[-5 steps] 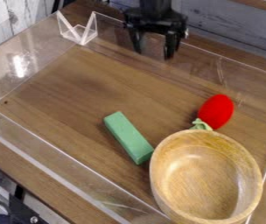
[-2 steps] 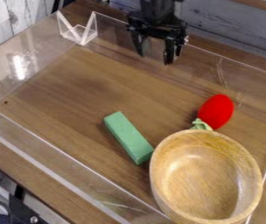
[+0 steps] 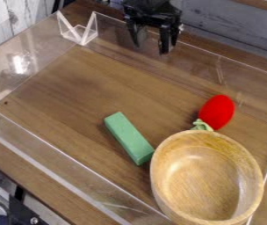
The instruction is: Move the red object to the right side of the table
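Observation:
The red object (image 3: 217,111), a small strawberry-like toy with a light-green leafy end, lies on the dark wood-grain table (image 3: 101,83) at its right side, touching the rim of a wooden bowl. My gripper (image 3: 151,42) hangs at the far edge of the table, well away from the red object, pointing down. Its black fingers (image 3: 133,37) stand open with nothing between them.
A large wooden bowl (image 3: 206,183) fills the near right corner. A green rectangular block (image 3: 129,137) lies left of the bowl. Low clear acrylic walls (image 3: 31,53) ring the tabletop, and a small clear stand (image 3: 77,29) sits at the far left corner.
The gripper has risen and shifted slightly to the left along the far edge, still open. The red object, block and bowl have not moved.

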{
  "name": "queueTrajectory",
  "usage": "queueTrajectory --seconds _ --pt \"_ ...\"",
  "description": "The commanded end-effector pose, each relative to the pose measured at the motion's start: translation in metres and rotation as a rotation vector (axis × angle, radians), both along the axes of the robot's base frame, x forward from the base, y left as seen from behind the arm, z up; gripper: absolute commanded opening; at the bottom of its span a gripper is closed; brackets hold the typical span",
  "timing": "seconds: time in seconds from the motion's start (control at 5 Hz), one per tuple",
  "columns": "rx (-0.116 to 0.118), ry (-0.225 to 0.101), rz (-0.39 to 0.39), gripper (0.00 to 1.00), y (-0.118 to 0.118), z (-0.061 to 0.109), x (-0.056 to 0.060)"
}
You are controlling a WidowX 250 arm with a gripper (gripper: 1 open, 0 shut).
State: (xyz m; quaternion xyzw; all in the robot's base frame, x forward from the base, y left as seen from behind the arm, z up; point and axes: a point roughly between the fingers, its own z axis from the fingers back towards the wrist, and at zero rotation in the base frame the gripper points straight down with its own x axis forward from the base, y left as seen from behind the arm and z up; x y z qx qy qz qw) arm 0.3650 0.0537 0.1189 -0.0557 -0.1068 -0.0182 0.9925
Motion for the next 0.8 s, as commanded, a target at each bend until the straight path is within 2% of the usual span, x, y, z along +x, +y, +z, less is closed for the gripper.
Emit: queueTrajectory --seconds 0.0,0.2,0.4,0.6 --pt "0.014 -0.107 0.055 1.0 0.002 0.034 0.006" --pt "-0.005 -0.095 0.035 0.0 -0.008 0.029 0.006" --pt "-0.016 -0.08 0.009 1.0 -0.016 0.024 0.005" --pt "-0.007 -0.059 0.026 1.0 -0.019 0.017 0.005"
